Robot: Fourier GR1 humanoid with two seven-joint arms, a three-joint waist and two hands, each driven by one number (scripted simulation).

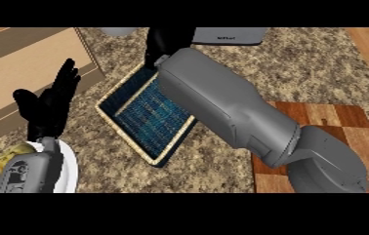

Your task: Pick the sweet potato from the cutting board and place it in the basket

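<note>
A shallow wicker basket [128,139] with a dark blue lining lies tilted in the middle of the counter. My right forearm [223,107] reaches across it from the lower right. My right hand [167,45] shows as a black shape above the basket's far end. No sweet potato is in sight; whether that hand hides it I cannot tell. The wooden cutting board [328,117] lies at the right, half covered by my arm, with nothing on its visible part. My left hand [49,106] rests open at the left, fingers up.
A white plate [69,166] sits at the lower left with something yellow [14,154] beside it. A brown box-like surface [39,58] fills the upper left. A grey appliance [228,35] and a grey round object [118,31] stand at the far edge.
</note>
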